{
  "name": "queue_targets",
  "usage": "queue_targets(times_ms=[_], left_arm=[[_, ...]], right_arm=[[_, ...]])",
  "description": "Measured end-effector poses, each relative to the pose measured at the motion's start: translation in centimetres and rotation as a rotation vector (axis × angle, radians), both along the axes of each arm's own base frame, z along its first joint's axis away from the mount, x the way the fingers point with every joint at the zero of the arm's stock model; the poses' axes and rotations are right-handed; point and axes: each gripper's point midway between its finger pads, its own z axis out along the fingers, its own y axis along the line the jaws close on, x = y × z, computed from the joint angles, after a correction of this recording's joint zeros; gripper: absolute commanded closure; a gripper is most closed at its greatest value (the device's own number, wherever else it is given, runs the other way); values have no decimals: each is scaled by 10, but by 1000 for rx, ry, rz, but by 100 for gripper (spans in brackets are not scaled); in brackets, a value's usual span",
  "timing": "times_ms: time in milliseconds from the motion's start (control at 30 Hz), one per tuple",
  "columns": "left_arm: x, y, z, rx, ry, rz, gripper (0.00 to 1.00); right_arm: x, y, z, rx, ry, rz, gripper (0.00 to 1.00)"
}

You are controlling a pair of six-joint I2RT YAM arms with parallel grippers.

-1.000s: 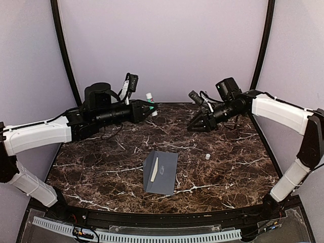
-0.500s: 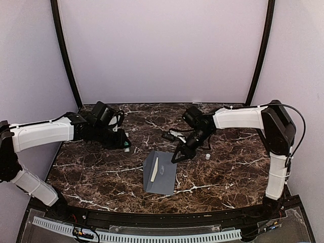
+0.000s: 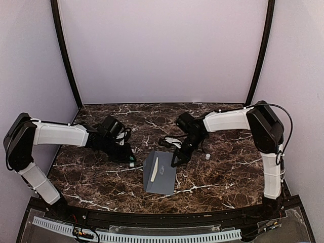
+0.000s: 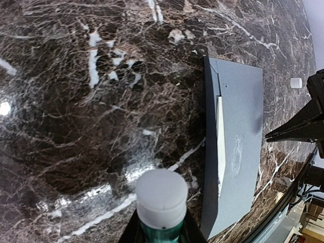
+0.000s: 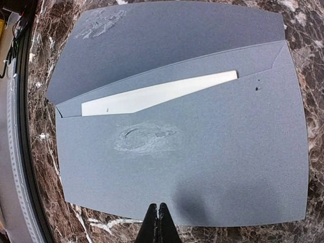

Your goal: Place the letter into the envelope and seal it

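Gripping a white-capped glue stick (image 4: pixel 162 195) in the left gripper (image 4: pixel 161 230), jaws part-closed round it. Pinched tight on nothing at the right gripper (image 5: pixel 157 217), tips by the edge of the envelope (image 5: pixel 202 152). Lying flat on the table (image 3: pixel 228 167), flap open, letter (image 5: pixel 152 96) tucked inside.

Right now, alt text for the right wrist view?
A grey-blue envelope lies on the marble table with its flap open and the letter peeking from the pocket. The right gripper, shut, points at the envelope's near edge.

My slate grey-blue paper envelope (image 5: pixel 202 167) hides most of the cream paper letter (image 5: pixel 152 96) (one sliver shows); white-capped green tube (image 4: pixel 161 202) cropped.
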Motion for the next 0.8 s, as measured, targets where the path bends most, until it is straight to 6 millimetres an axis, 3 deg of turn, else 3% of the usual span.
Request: queue_targets(times_ms=[300,567,800], left_arm=[[7,-22,4,-111,-5,-19,100],[8,-39,-5,-185,35,-39,100],[9,-53,5,-275,31,-70,100]], right_arm=[[2,-2,-11,-31,7,-9,100],[3,-1,-15,-40,16,-15,100],[3,-1,-16,-40,17,-15,100]])
